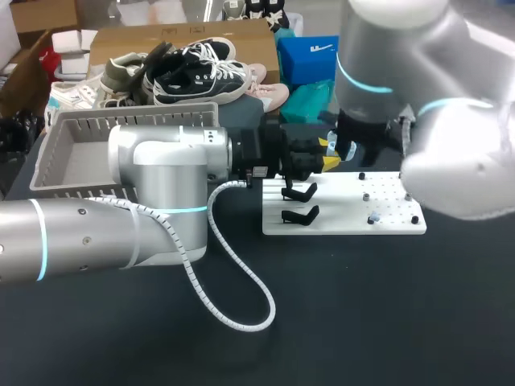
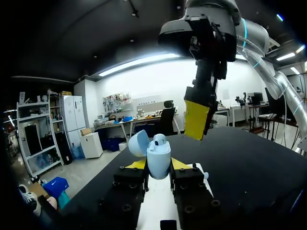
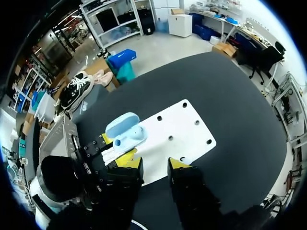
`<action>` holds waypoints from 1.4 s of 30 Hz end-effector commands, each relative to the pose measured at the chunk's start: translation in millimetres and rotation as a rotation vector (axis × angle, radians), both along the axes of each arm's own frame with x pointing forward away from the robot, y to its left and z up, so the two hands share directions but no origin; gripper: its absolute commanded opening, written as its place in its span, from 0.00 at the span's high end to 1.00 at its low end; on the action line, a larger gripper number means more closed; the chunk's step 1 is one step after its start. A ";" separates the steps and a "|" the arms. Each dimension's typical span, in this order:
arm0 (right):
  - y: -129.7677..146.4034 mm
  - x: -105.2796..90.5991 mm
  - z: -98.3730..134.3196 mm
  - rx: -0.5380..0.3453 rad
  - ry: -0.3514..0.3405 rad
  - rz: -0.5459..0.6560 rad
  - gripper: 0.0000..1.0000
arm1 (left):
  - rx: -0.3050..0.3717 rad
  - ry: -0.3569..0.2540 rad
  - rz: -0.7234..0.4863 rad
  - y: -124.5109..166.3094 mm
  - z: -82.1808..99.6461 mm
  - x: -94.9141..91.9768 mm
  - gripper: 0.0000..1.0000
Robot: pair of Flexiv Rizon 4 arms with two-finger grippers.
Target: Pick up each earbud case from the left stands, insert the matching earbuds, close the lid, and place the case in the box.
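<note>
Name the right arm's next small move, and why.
Probably move the open, empty right hand over to the right of the white board to fetch the other earbud: the left hand grips the light blue earbud case upright, lid open, with an earbud seated. The other is not in yet.

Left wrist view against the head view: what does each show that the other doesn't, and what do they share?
The left wrist view: the light-blue earbud case, lid open with an earbud showing in it, clamped between the fingers of the left gripper. In the head view the arms largely hide it.

The head view: the grey box at the table's left, and two black stands, both empty.

Shared: the white board and the right arm hanging over the left gripper.
</note>
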State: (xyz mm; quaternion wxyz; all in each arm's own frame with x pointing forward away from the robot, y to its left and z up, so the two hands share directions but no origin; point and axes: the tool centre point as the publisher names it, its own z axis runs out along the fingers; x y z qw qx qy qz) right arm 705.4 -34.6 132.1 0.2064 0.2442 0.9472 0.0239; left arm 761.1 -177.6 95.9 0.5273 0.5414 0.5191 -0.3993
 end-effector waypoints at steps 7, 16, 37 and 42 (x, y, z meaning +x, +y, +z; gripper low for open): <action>-24.5 -38.9 -23.5 -0.046 -0.175 0.087 0.70 | -0.003 -0.002 -0.001 0.0 -0.8 0.8 1.00; -37.3 -38.7 -56.4 -0.049 -0.157 0.120 0.65 | -0.003 -0.002 -0.001 0.0 -0.8 0.8 1.00; -45.1 -27.0 -99.8 0.101 -0.094 0.078 0.67 | -0.003 -0.002 -0.001 0.0 -0.8 0.8 1.00; -45.1 -31.1 -100.0 0.101 -0.087 0.064 0.67 | -0.003 -0.002 -0.001 0.0 -0.8 0.8 1.00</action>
